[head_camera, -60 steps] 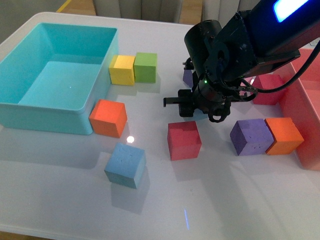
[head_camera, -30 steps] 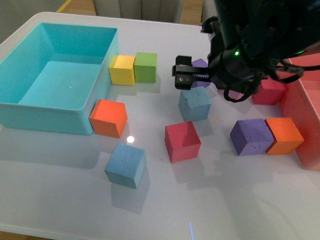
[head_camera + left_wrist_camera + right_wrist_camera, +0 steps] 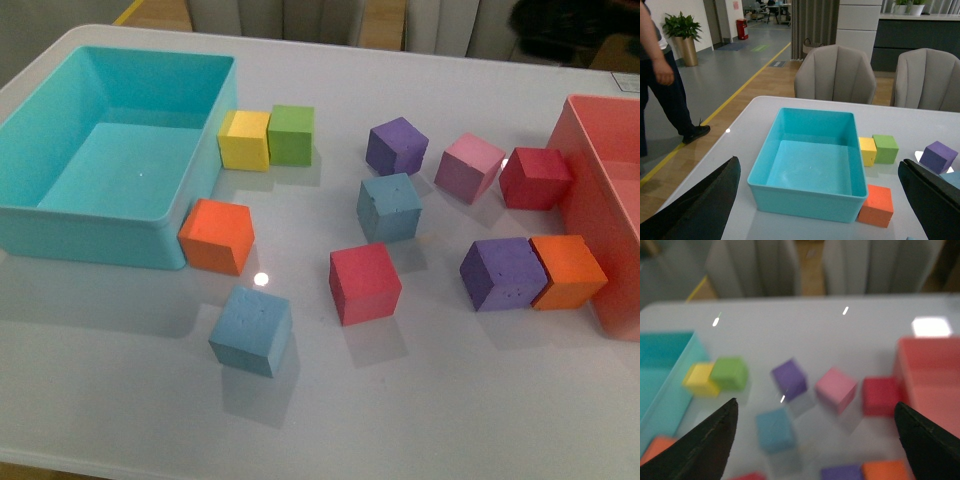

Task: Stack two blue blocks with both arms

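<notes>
Front view: the two blue blocks sit well apart on the white counter (image 3: pixel 450 400), each flat on its own, not stacked. The far blue block (image 3: pixel 389 207) stands mid-counter, on the near side of a purple cube (image 3: pixel 396 146), w/ a red cube (image 3: pixel 365 283) nearer again. The near blue block (image 3: pixel 251 331) rests alone at near left, just past an orange cube (image 3: pixel 216 236) that sits just beside the near right corner of the turquoise bin (image 3: pixel 100 235). A yellow cube (image 3: pixel 245 139) and a green cube (image 3: pixel 291 134) touch side by side at the bin's right wall. To the right: a pink cube (image 3: pixel 469 167), a dark red cube (image 3: pixel 535 178) next to the red bin (image 3: pixel 600 200), and a 2nd purple cube (image 3: pixel 503 273) touching a 2nd orange cube (image 3: pixel 567 271).

Left wrist view: the left fingers (image 3: pixel 705 205) are spread wide, released, nothing betw. them. They hang above the counter's left side facing the turquoise bin; orange, yellow, green and purple cubes show to its right. Grey chairs (image 3: pixel 835 75) stand beyond the counter's far edge.

Right wrist view: blurred. The right fingers (image 3: pixel 700 445) are also parted and empty, high over the counter. The far blue block lies on the counter below, next to the purple cube, w/ the pink and dark red cubes further right.
</notes>
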Controlling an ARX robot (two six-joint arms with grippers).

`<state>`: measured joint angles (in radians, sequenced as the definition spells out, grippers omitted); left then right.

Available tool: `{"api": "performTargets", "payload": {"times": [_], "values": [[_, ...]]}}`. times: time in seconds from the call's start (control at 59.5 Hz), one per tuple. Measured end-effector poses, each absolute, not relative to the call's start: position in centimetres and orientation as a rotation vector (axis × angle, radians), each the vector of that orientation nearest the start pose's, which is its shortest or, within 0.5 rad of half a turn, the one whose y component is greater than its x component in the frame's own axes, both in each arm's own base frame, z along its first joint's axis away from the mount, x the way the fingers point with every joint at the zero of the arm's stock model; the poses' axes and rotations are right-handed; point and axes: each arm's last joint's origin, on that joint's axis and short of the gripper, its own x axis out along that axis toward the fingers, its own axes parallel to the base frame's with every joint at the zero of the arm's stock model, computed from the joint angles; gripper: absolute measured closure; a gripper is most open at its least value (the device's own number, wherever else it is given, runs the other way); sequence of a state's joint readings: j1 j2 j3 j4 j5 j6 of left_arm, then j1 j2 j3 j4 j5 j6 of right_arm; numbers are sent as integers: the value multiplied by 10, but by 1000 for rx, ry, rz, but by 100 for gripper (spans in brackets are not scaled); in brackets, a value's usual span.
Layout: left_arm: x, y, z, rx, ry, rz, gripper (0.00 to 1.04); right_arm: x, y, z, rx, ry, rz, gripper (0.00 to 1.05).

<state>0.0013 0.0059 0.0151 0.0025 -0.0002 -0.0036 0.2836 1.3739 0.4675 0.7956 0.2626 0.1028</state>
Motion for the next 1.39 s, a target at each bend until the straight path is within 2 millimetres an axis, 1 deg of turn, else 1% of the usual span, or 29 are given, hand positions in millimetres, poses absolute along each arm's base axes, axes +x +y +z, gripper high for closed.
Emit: {"api": "performTargets", "payload": {"times": [0.017,0.05,0.067,0.101,0.185,0.202,0.252,0.269,0.319,0.336,0.42,0.554,0.621,0.705,0.957,1.394], "values": [[97,0,168,-4,-12,2,9,251,64,196,65,90,13,29],[97,0,168,-4,-12,2,9,242,58,194,55,39,6,36],[97,0,168,-4,-12,2,9,240,56,194,51,31,6,38],[97,0,168,-4,-12,2,9,233,51,193,43,12,5,45],[97,0,168,-4,-12,2,9,218,41,188,24,7,7,60],[97,0,168,-4,-12,2,9,217,40,187,22,7,8,62],[97,0,168,-4,-12,2,9,208,35,184,18,9,7,73],[97,0,168,-4,-12,2,9,207,34,184,15,9,8,75],[97,0,168,-4,-12,2,9,200,29,181,10,12,6,85],[97,0,168,-4,-12,2,9,198,29,181,8,13,5,87],[97,0,168,-4,-12,2,9,188,23,178,7,13,6,103],[97,0,168,-4,-12,2,9,167,14,173,2,13,3,103],[97,0,168,-4,-12,2,9,162,12,167,4,-3,5,103],[97,0,168,-4,-12,2,9,153,2,160,3,25,10,103],[97,0,168,-4,-12,2,9,138,0,167,3,-1,1,103],[97,0,168,-4,-12,2,9,121,0,172,3,-15,2,103]]}}
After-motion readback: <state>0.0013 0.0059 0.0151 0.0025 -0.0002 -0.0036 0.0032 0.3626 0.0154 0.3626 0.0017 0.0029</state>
